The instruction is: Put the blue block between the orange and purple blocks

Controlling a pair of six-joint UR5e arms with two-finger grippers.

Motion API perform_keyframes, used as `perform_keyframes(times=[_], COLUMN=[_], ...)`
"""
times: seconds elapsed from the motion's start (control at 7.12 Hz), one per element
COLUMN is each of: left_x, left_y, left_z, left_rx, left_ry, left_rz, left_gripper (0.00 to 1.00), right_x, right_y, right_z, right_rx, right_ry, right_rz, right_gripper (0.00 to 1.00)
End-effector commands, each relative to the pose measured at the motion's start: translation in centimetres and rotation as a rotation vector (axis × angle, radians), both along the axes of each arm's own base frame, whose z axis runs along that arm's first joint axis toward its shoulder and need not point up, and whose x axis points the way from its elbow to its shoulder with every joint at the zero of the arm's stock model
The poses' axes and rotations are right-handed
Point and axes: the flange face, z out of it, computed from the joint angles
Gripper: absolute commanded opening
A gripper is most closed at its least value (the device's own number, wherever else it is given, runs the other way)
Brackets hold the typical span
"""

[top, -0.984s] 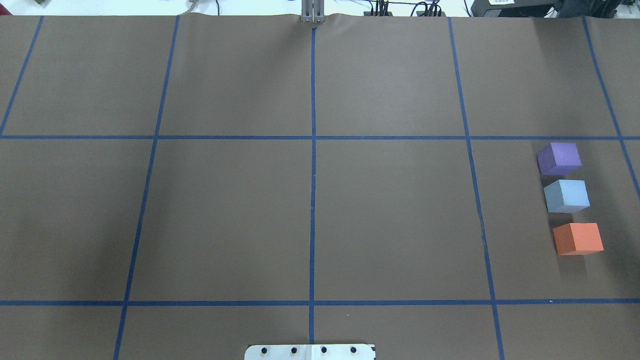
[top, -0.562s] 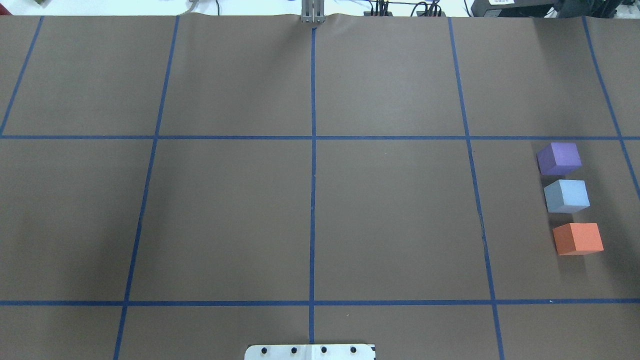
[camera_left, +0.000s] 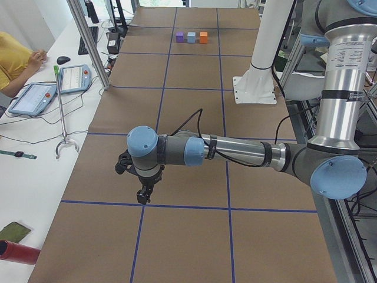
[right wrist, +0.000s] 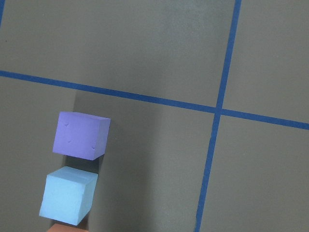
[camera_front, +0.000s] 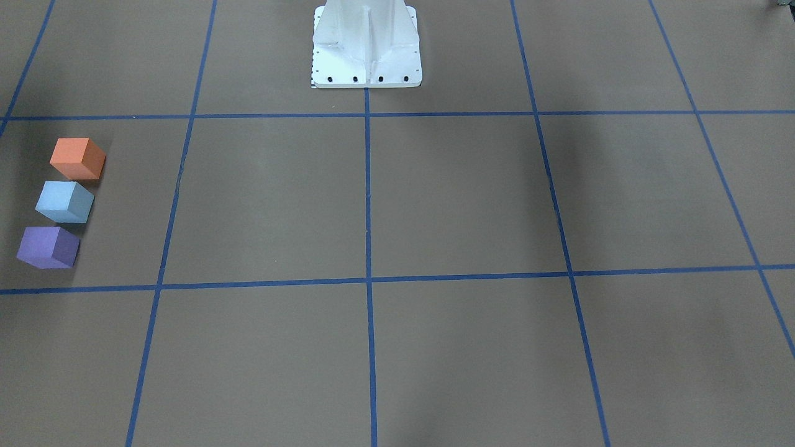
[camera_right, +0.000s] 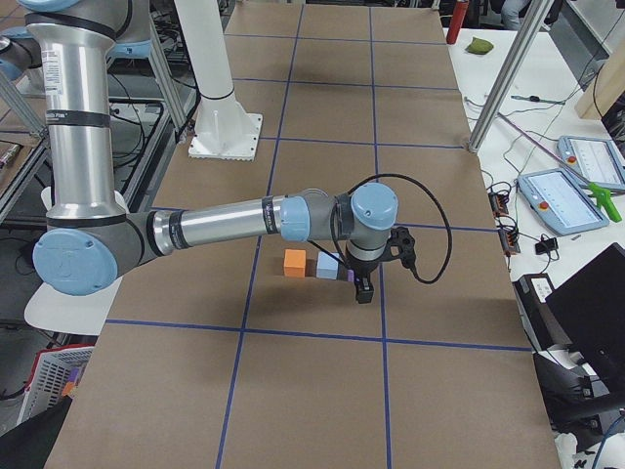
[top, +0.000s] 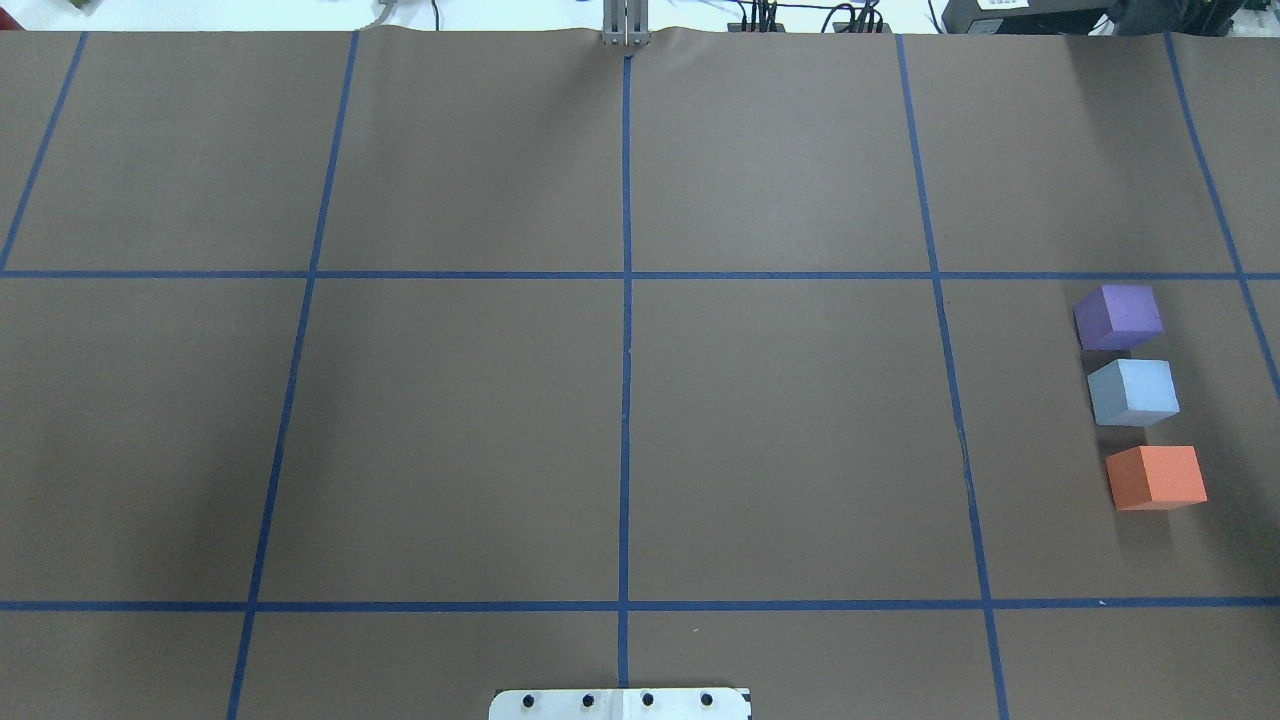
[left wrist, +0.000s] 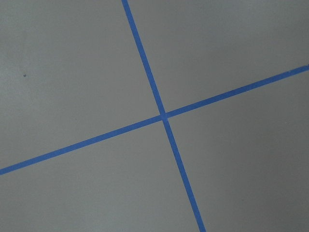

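The blue block sits in a straight row between the purple block and the orange block, near the table's right edge, with small gaps between them. The right wrist view looks down on the purple block, the blue block and a sliver of the orange block. My right gripper hangs above the purple end of the row, and I cannot tell if it is open or shut. My left gripper points down over bare paper far from the blocks; its state is also unclear.
Brown paper with blue tape grid lines covers the table. The white robot base stands at the middle of the robot's side. A person sits at a side desk with tablets, and a red cylinder lies there.
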Motion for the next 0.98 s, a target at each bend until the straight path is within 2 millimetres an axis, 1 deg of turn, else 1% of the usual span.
perform_keyframes(times=[0.0,0.42,0.56,0.84], left_x=[0.00,0.00,0.11,0.12], left_y=[0.00,0.07,0.64,0.71], left_z=[0.06,0.21,0.79,0.80], left_rx=[-0.001,-0.005,-0.014,-0.014], left_ry=[0.001,-0.001,0.001,0.001], left_rz=[0.000,-0.002,-0.001,-0.001], left_gripper=[1.00,1.00,1.00,1.00], right_x=[-0.23,-0.23,-0.23,-0.32], right_y=[-0.01,-0.01,-0.01,0.05], right_z=[-0.01,-0.08,-0.01,-0.02], right_rx=[0.000,0.001,0.000,0.000], right_ry=[-0.001,-0.001,-0.001,-0.003], right_rz=[-0.005,-0.005,-0.005,-0.006], right_gripper=[1.00,1.00,1.00,1.00])
